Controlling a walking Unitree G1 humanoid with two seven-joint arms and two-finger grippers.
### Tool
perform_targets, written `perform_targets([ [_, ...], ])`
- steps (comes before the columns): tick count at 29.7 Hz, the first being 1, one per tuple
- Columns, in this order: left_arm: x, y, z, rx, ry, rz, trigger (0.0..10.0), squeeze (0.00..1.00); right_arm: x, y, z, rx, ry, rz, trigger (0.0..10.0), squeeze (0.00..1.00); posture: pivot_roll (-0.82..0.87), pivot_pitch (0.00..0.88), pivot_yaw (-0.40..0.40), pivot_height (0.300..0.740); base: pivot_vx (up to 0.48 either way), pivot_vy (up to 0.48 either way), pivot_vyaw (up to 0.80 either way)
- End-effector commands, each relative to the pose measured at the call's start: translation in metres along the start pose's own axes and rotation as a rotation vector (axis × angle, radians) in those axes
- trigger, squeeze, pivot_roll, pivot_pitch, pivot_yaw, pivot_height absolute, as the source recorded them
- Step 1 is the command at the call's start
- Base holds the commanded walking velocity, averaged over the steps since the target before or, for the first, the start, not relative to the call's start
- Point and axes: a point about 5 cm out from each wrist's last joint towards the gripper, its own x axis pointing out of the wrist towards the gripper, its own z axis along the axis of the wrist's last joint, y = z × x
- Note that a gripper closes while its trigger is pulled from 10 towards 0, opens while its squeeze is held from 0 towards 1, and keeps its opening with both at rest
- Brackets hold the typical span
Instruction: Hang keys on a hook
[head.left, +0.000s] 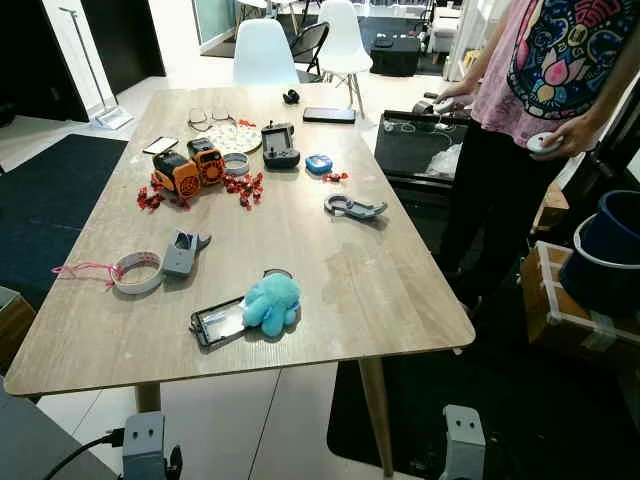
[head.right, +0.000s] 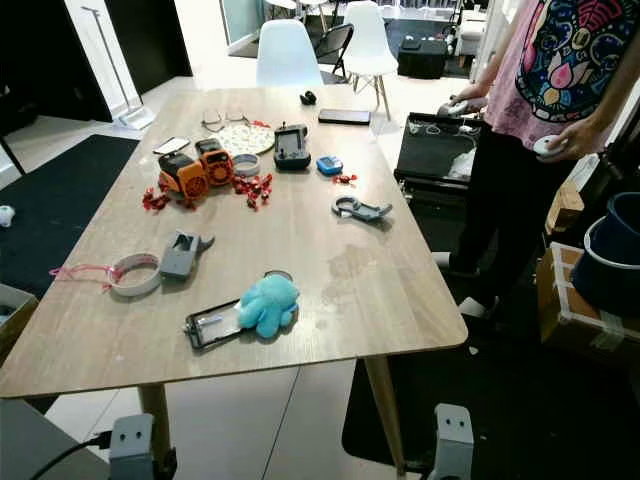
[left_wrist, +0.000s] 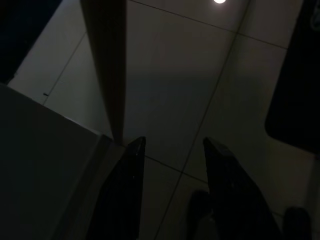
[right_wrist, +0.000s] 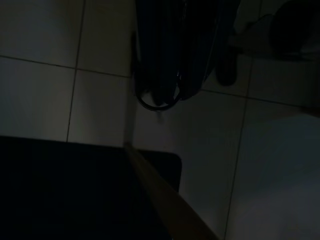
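My right gripper (right_wrist: 170, 95) hangs low beside the table, pointing down at the tiled floor. Its fingers are pressed together, and a thin dark key ring (right_wrist: 156, 104) loops out from their tips; the view is too dark to show more. My left gripper (left_wrist: 174, 142) also hangs low, open, with nothing but floor between its fingers (left_wrist: 131, 165). A grey hook-shaped piece (head.left: 355, 207) lies on the wooden table (head.left: 390, 290), right of the middle.
The table also carries a blue plush octopus (head.left: 271, 303), a tape roll (head.left: 137, 272), orange toys (head.left: 190, 168), a controller (head.left: 279, 145) and a phone (head.left: 329, 115). A person (head.left: 540, 110) stands at the right edge. Boxes (head.left: 575, 310) lie right; white chairs (head.left: 265, 52) stand behind.
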Motion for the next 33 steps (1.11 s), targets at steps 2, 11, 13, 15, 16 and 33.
perform_targets([
  [2,-0.001,0.002,-0.004,0.032,0.032,-0.017,10.0,0.00,-0.001,0.001,-0.005,0.046,0.004,0.001,1.7,0.00,0.10,0.066,0.023,0.740,0.000,0.000,0.00],
  [11,-0.003,-0.004,-0.013,0.035,0.068,-0.038,10.0,0.00,-0.003,0.015,-0.021,-0.073,0.072,0.080,10.0,0.00,0.09,0.073,0.003,0.740,0.000,0.000,0.00],
  [13,-0.004,-0.004,-0.014,0.030,0.072,-0.040,10.0,0.00,-0.003,0.016,-0.023,-0.075,0.083,0.081,10.0,0.00,0.09,0.074,-0.002,0.740,0.000,0.000,0.00],
  [15,-0.004,-0.005,-0.014,0.023,0.074,-0.041,10.0,0.00,-0.003,0.016,-0.024,-0.062,0.079,0.077,10.0,0.00,0.09,0.074,-0.007,0.740,0.000,0.000,0.00],
  [16,-0.004,-0.006,-0.015,0.020,0.076,-0.042,10.0,0.00,-0.004,0.016,-0.024,-0.055,0.081,0.074,10.0,0.00,0.09,0.074,-0.012,0.740,0.000,0.000,0.00],
  [33,-0.005,-0.011,-0.020,-0.035,0.087,-0.030,10.0,0.00,-0.003,0.022,-0.024,-0.139,0.107,0.113,10.0,0.00,0.08,0.069,-0.034,0.740,-0.029,0.000,0.00],
])
